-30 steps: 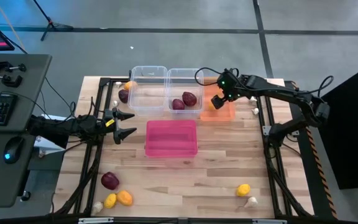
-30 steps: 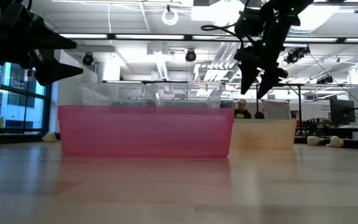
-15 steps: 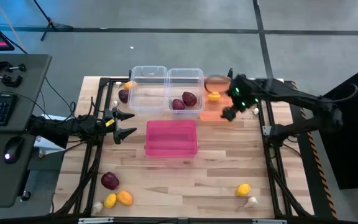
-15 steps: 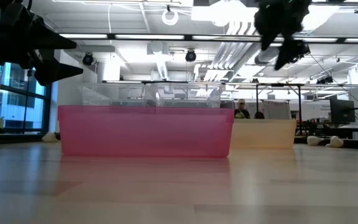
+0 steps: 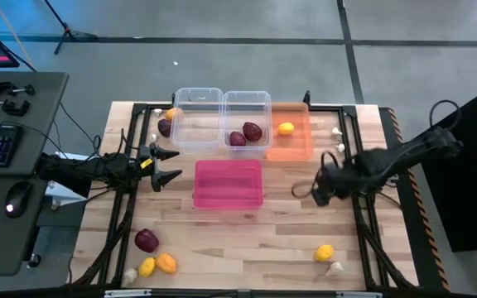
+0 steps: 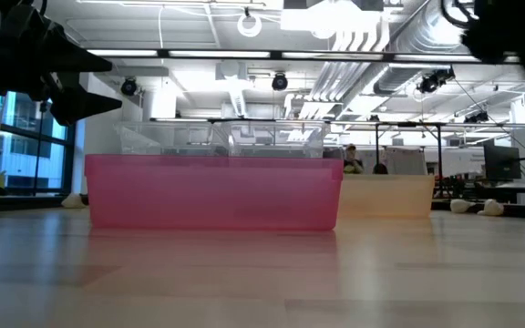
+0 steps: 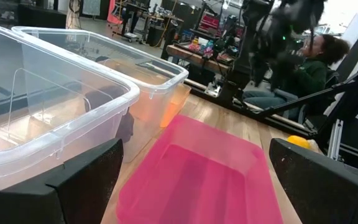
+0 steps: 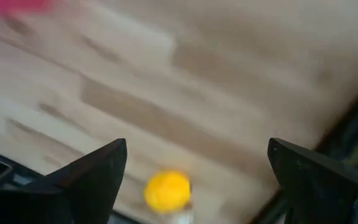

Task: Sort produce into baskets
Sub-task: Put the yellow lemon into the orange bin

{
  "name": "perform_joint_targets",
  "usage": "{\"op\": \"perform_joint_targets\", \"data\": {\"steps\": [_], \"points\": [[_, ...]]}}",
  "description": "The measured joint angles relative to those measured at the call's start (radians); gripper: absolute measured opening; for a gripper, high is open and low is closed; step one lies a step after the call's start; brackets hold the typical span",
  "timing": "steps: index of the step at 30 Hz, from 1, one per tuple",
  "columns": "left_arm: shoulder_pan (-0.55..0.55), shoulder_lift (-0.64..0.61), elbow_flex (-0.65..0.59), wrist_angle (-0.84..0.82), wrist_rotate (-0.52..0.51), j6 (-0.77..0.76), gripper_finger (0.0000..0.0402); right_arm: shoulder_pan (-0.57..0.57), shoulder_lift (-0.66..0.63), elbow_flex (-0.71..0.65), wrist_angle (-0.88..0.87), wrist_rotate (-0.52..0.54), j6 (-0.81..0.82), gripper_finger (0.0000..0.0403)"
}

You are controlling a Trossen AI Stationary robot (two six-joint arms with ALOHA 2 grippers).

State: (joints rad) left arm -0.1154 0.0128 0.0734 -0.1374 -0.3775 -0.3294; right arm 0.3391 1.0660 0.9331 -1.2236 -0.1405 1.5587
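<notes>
Two clear bins [image 5: 198, 117] [image 5: 247, 120], an orange bin [image 5: 291, 142] and a pink bin [image 5: 228, 183] stand on the wooden table. Two red onions [image 5: 245, 134] lie in the right clear bin and a lemon [image 5: 286, 128] lies in the orange bin. My right gripper [image 5: 317, 189] is open and empty above bare table, to the right of the pink bin. Its wrist view shows its open fingers [image 8: 196, 149] above a lemon [image 8: 168, 191]. My left gripper [image 5: 168, 165] is open and empty, left of the pink bin [image 7: 197, 168].
An onion [image 5: 146, 240], two yellow-orange fruits [image 5: 156, 265] and a garlic bulb [image 5: 130, 275] lie at the near left. A lemon [image 5: 325, 252] and a garlic bulb [image 5: 334, 268] lie at the near right. An onion [image 5: 165, 127] and a fruit [image 5: 171, 113] lie left of the clear bins. A person [image 7: 316, 62] sits beyond the table.
My right gripper has swung from above the orange bin toward the table's near edge, and now hangs over bare wood right of the pink bin. The lemon lies uncovered in the orange bin.
</notes>
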Motion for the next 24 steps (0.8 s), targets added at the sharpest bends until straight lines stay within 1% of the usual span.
{"op": "perform_joint_targets", "data": {"steps": [3,5,9,13,16,19,22,24], "points": [[0.000,0.000,0.000,0.000,0.000,0.000,0.0390,0.109,0.000,-0.074,0.096,-0.097,0.172,0.0378],[0.000,0.000,0.000,0.000,0.000,0.000,0.0390,0.175,0.000,-0.119,0.186,-0.133,0.264,0.0378],[0.000,0.000,0.000,0.000,0.000,0.000,0.0390,0.283,0.000,-0.198,0.370,-0.150,0.429,0.0378],[0.000,0.000,0.000,0.000,0.000,0.000,0.0390,0.349,0.000,-0.256,0.528,-0.149,0.557,0.0378],[0.000,0.000,0.000,0.000,0.000,0.000,0.0390,0.385,0.004,-0.276,0.605,-0.148,0.616,0.0378],[0.000,0.000,0.000,0.000,0.000,0.000,0.0390,0.413,0.023,-0.276,0.621,-0.149,0.650,0.0378],[0.000,0.000,0.000,0.000,0.000,0.000,0.0390,0.435,0.061,-0.277,0.639,-0.150,0.670,0.0378],[0.000,0.000,0.000,0.000,0.000,0.000,0.0390,0.443,0.094,-0.277,0.684,-0.150,0.670,0.0378]]}}
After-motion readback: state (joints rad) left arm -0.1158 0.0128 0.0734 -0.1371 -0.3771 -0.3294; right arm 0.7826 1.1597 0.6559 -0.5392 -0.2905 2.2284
